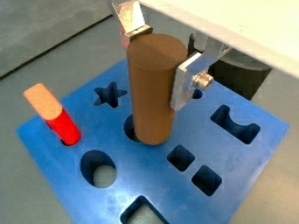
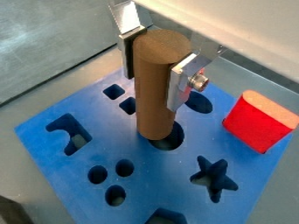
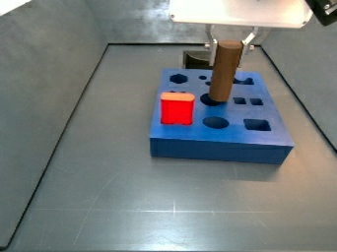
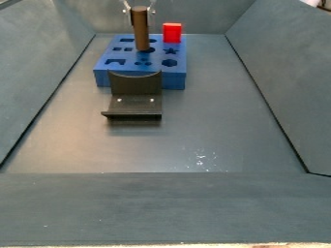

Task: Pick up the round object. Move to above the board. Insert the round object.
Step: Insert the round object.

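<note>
Seen close from the wrist, the gripper (image 1: 162, 54) pinches the round object (image 1: 152, 87) near its top between silver plates with dark pads; the brown, matte, wood-coloured cylinder stands upright with its foot beside a circular hole in the board (image 1: 70, 131), not yet in it; it looks light, stiff and smooth, best held high on its sides as here; beyond, the glossy blue slab shows star, square and oval cut-outs; a red block (image 2: 260, 121) with a paler top stands on the board; farther off in a side view, the dark fixture (image 4: 134, 101) rests on grey floor.
</note>
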{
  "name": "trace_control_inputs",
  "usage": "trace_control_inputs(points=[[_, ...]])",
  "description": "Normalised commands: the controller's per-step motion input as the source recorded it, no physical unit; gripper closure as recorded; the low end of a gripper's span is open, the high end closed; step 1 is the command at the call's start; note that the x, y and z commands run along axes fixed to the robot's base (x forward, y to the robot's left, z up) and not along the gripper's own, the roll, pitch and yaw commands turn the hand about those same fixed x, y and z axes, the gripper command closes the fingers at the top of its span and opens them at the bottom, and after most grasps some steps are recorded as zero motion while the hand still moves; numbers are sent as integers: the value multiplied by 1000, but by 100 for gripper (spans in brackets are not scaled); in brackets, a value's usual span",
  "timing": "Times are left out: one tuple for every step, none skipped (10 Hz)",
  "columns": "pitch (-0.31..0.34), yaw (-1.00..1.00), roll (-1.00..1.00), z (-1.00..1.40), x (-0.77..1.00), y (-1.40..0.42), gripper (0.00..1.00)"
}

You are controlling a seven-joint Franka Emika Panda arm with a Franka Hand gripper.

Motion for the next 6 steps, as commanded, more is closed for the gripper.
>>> trace_control_inputs(points=[[0,-40,0,0,-74,51,100],[-69,0,0,-9,-200,0,100],[-177,0,0,-3,-243,-60,100],[-171,0,0,-26,-200,-91,100],[-143,0,0,-63,-157,-51,100],[-49,0,0,-174,0,0,100]])
